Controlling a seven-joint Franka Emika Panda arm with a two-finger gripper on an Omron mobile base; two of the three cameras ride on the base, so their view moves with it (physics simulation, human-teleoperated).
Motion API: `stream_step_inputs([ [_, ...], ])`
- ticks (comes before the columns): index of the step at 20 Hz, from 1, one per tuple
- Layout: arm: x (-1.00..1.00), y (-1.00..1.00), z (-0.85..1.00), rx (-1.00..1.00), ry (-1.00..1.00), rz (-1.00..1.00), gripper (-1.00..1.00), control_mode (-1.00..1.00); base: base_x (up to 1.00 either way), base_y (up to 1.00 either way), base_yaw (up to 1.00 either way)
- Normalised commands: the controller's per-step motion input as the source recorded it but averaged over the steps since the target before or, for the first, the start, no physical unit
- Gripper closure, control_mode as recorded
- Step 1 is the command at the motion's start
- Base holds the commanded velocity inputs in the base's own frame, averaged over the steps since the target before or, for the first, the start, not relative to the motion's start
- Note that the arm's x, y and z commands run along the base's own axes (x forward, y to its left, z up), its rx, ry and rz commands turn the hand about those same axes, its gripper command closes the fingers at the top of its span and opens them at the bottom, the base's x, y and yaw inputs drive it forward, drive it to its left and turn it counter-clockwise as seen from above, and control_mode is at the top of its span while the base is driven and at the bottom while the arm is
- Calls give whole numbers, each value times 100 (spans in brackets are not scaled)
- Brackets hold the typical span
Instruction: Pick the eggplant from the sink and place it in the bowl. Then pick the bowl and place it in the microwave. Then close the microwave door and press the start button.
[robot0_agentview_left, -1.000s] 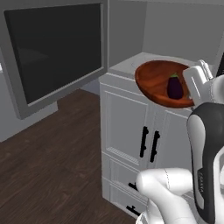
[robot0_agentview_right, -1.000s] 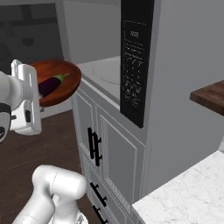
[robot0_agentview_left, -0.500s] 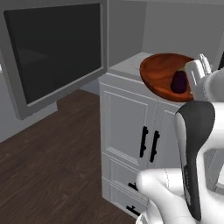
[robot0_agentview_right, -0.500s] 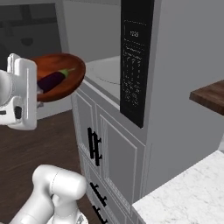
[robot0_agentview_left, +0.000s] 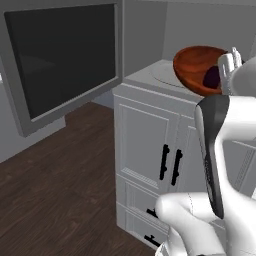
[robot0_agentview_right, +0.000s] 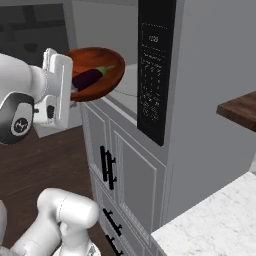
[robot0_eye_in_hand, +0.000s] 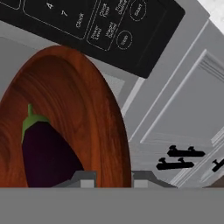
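The reddish-brown wooden bowl (robot0_agentview_left: 196, 66) hangs in the air at the mouth of the microwave (robot0_agentview_right: 131, 86), just above its light grey floor. Inside the bowl lies the dark purple eggplant (robot0_agentview_right: 89, 78) with its green stem cap. My gripper (robot0_agentview_left: 228, 69) is shut on the bowl's near rim, on the side away from the microwave. In the hand view the bowl (robot0_eye_in_hand: 74, 105) and the eggplant (robot0_eye_in_hand: 43, 153) sit just above my gripper (robot0_eye_in_hand: 110, 179), whose jaws pinch the rim. The microwave door (robot0_agentview_left: 65, 55) stands swung wide open to the left.
The black control panel (robot0_agentview_right: 152, 75) with its buttons (robot0_eye_in_hand: 124, 38) is right of the opening. White cabinet doors with black handles (robot0_agentview_left: 170, 162) are below the microwave. Dark wood floor (robot0_agentview_left: 55, 190) lies to the left, and a marble counter (robot0_agentview_right: 220, 220) at the lower right.
The arm has lifted the bowl with the eggplant and carried it toward the microwave opening. The grip on the rim is unchanged, and the door has not moved.
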Motion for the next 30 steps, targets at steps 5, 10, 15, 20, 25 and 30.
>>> stream_step_inputs([
  [5, 78, -16, 0, 0, 0, -17, 100, -100, 0, 0, 0],
  [10, 59, -18, 2, 2, 0, -9, 100, -100, 0, 0, 0],
  [15, 61, -24, -8, 6, 8, 0, 100, -100, 0, 0, 0],
  [20, 62, -11, -25, 2, 6, 0, 100, -100, 0, 0, 0],
  [25, 51, -4, -26, 0, 0, 0, 100, -100, 0, 0, 0],
  [30, 51, -5, -22, 2, 2, 0, 100, -100, 0, 0, 0],
])
